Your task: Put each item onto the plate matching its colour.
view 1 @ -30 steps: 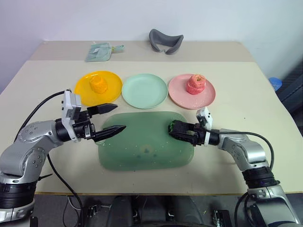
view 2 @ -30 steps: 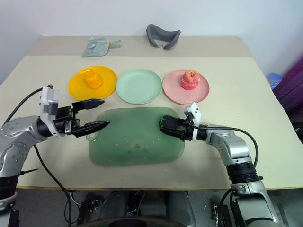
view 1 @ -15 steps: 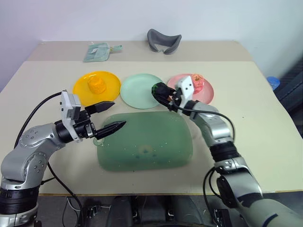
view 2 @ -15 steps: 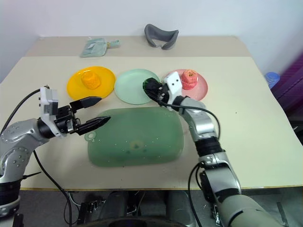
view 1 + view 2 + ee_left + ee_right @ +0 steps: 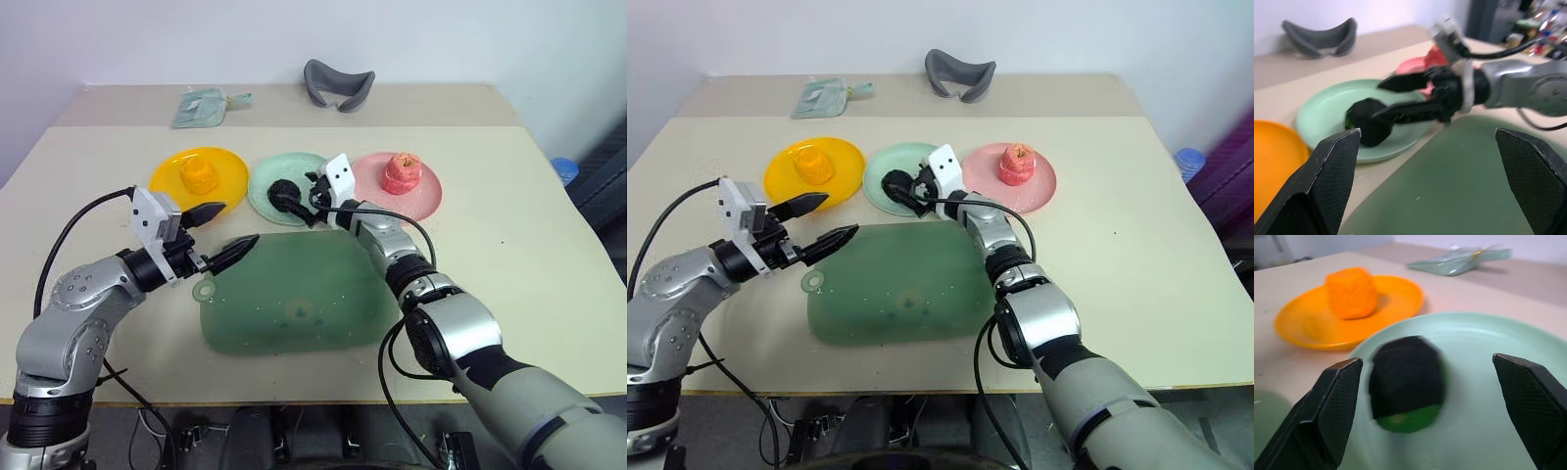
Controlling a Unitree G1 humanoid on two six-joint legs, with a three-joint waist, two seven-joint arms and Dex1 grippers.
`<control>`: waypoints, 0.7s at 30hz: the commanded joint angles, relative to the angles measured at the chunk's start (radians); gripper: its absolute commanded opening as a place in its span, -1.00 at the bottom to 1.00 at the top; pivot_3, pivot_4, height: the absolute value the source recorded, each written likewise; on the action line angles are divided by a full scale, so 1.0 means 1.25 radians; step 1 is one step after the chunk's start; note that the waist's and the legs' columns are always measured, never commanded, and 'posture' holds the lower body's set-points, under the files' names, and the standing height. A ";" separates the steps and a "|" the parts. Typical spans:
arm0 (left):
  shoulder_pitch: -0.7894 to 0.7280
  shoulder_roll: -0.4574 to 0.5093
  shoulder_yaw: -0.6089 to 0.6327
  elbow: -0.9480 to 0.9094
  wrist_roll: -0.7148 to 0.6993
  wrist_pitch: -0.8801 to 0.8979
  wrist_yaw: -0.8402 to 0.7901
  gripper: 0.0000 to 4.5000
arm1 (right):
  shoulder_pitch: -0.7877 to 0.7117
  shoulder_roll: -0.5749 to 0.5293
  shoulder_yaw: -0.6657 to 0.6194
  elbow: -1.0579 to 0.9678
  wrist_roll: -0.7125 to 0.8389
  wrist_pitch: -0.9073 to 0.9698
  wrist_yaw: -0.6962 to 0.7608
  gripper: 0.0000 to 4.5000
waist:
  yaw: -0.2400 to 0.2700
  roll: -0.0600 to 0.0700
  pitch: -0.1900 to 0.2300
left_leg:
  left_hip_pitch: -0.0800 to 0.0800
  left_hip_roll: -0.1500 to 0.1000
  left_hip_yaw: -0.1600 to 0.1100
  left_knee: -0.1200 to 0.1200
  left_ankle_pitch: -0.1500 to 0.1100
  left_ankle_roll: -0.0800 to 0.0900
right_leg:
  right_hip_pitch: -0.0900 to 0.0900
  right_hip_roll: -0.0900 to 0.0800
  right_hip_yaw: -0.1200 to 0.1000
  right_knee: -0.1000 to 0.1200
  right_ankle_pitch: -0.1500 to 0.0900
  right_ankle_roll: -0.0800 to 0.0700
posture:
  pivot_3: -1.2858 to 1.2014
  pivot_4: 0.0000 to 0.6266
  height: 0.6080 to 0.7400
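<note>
While the right gripper (image 5: pixel 1425 382) stands spread over the green plate (image 5: pixel 265 196), the dark lump (image 5: pixel 1406 382) lies on that plate between its fingers, released; whether either finger touches it I cannot tell. Left gripper (image 5: pixel 227 233) hangs open above the tray (image 5: pixel 313 313), well apart from the lump.

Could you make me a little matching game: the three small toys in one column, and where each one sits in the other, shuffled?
Things:
1. orange-yellow lump
2. pink-red apple
3. dark green-black lump

Places:
A. on the mint green plate
B. on the yellow plate
C. on the pink plate

Pairs: 1-B, 2-C, 3-A
</note>
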 commanded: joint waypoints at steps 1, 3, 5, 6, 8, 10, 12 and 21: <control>0.026 -0.030 0.028 0.000 0.072 -0.112 0.034 1.00 | 0.017 -0.054 -0.042 -0.073 0.023 -0.046 0.042 0.99 | 0.004 0.000 0.000 | 0.000 0.000 0.000 0.000 0.000 0.000 | 0.000 0.000 0.000 0.000 0.000 0.000 | 0.03 -0.52 1.00; 0.047 -0.038 0.030 0.014 0.103 -0.169 0.025 1.00 | 0.067 -0.090 -0.051 -0.144 0.034 -0.043 0.072 0.99 | 0.005 0.000 0.000 | 0.000 0.000 0.000 0.000 0.000 0.000 | 0.000 0.000 0.000 0.000 0.000 0.000 | 0.03 -0.52 1.00; 0.070 -0.030 0.037 0.022 0.107 -0.171 0.014 1.00 | 0.145 -0.128 -0.060 -0.272 0.056 -0.009 0.098 0.99 | 0.005 0.000 0.000 | 0.000 0.000 0.000 0.000 0.000 0.000 | 0.000 0.000 0.000 0.000 0.000 0.000 | 0.03 -0.52 1.00; 0.083 -0.019 0.040 0.026 0.110 -0.168 0.004 1.00 | 0.198 -0.151 -0.065 -0.359 0.070 0.020 0.109 0.99 | 0.005 0.000 0.000 | 0.000 0.000 0.000 0.000 0.000 0.000 | 0.000 0.000 0.000 0.000 0.000 0.000 | 0.03 -0.52 1.00; 0.113 -0.002 0.051 0.043 0.124 -0.210 -0.033 1.00 | 0.343 -0.214 -0.080 -0.575 0.102 0.096 0.127 0.99 | 0.007 0.000 0.000 | 0.000 0.000 -0.001 -0.001 0.000 0.000 | 0.000 0.000 0.000 -0.001 0.000 0.000 | 0.03 -0.52 1.00; 0.136 -0.004 0.080 0.044 0.093 -0.214 -0.048 1.00 | 0.476 -0.274 -0.103 -0.755 0.138 0.188 0.131 0.99 | 0.011 0.000 0.000 | -0.001 0.000 -0.001 -0.002 0.000 0.000 | 0.000 -0.001 0.000 -0.002 0.000 0.000 | 0.03 -0.52 1.00; 0.163 -0.002 0.112 0.043 0.071 -0.214 -0.061 1.00 | 0.599 -0.336 -0.131 -0.907 0.194 0.293 0.148 0.99 | 0.009 0.000 0.000 | -0.001 0.000 -0.001 -0.001 0.000 0.000 | 0.000 -0.001 0.000 -0.002 0.000 0.000 | 0.03 -0.52 1.00; 0.248 0.014 0.194 -0.005 0.005 -0.161 -0.084 1.00 | 0.865 -0.449 -0.278 -1.165 0.267 0.423 0.113 0.99 | 0.011 -0.001 -0.001 | 0.002 0.000 -0.001 -0.001 0.000 -0.001 | 0.001 0.000 0.001 -0.001 0.000 0.000 | 0.03 -0.52 1.00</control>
